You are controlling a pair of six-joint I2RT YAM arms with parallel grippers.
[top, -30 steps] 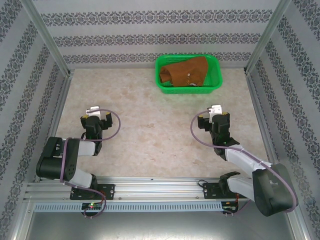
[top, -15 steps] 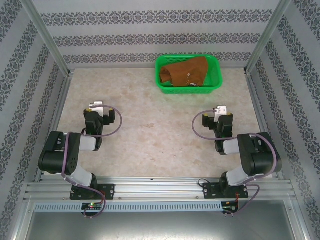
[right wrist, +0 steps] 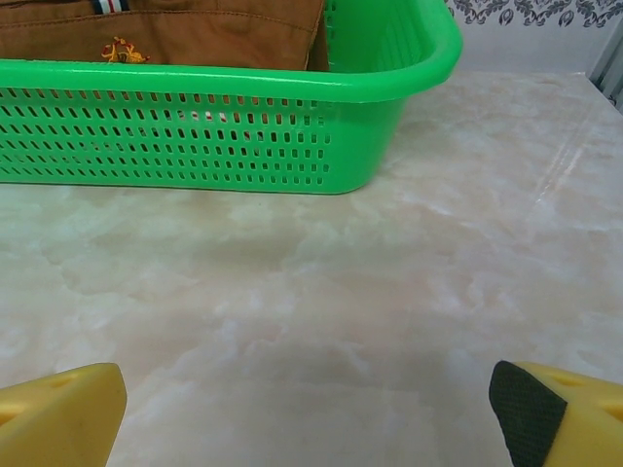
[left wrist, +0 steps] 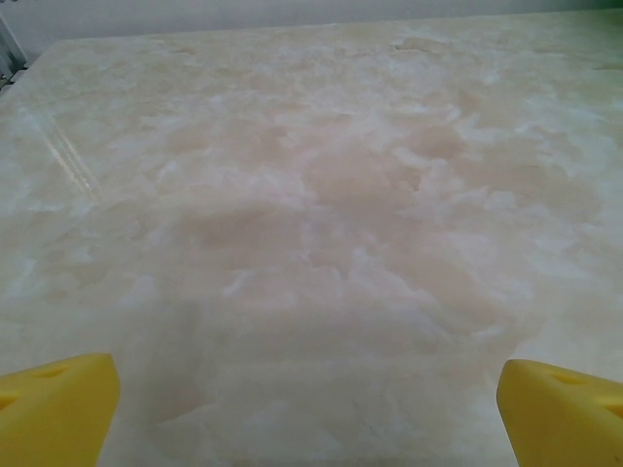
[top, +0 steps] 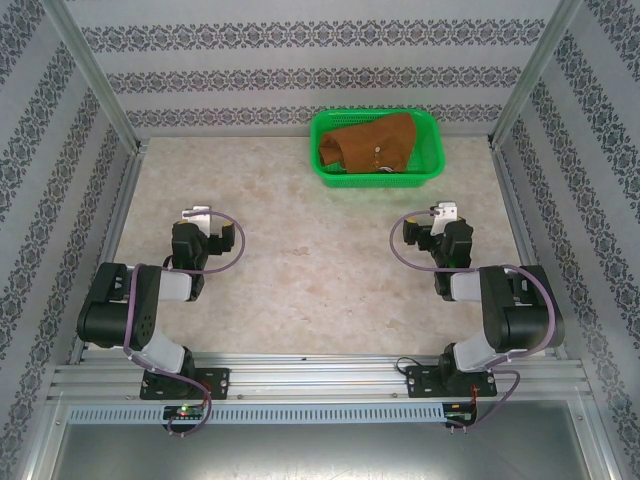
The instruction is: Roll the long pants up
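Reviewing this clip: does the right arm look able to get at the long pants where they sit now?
Probably yes. The right gripper is open and faces the green basket across bare table. The long pants lie bunched inside it, uncovered from above, so only the basket's wall needs clearing.

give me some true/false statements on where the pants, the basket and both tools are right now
1. The long pants lie bunched inside the green basket. True.
2. The left tool is shut on the pants. False: it is open over bare table and holds nothing.
3. The basket sits at the far side of the table. True.
4. The right tool reaches inside the basket. False: it is open above the table, short of the basket's near wall.
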